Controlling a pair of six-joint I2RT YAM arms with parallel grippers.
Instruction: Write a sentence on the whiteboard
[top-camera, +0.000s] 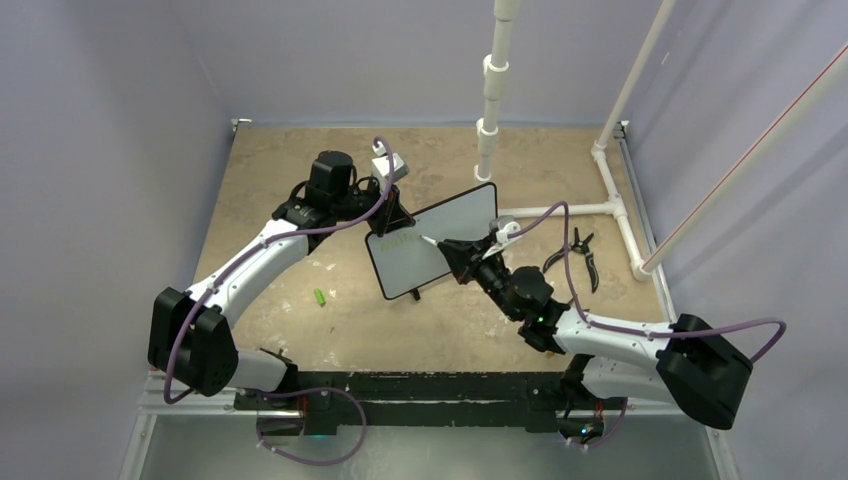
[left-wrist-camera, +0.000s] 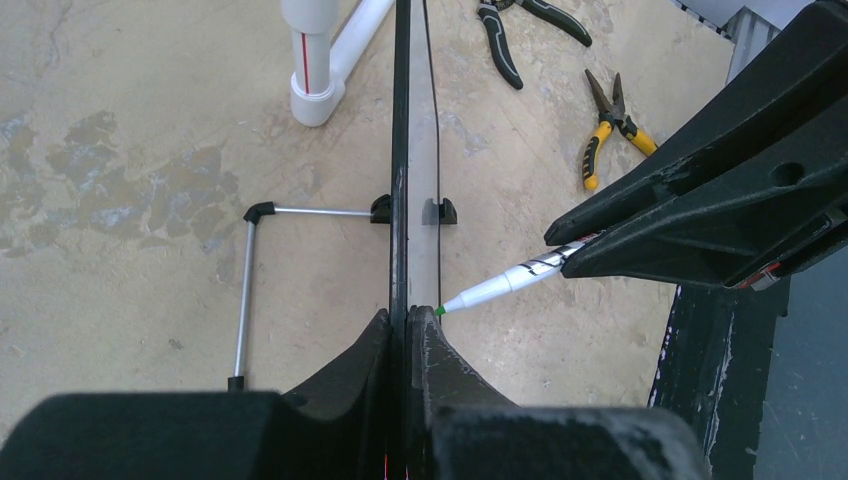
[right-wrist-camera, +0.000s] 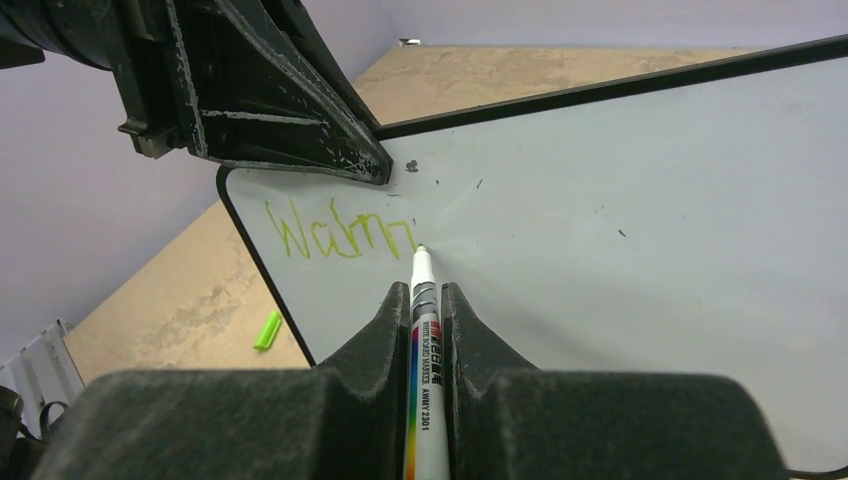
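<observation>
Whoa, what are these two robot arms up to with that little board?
They are writing on it together. The left gripper is clamped on the edge of the whiteboard, holding it steady as it stands on the table. The right gripper holds a marker with its tip against the white surface. One green word, which looks like "Warm", stands near the board's corner, and the rest is blank. A small green cap lies on the table.

**Robot lab test cell**

Lilac wall panels (top-camera: 100, 120) box in a scuffed tan table (top-camera: 300, 170). White PVC pipe framing (top-camera: 492, 110) rises from twelve to three o'clock, pliers (top-camera: 588, 262) lie at three, and a black mounting rail (top-camera: 430, 383) runs at six.
</observation>
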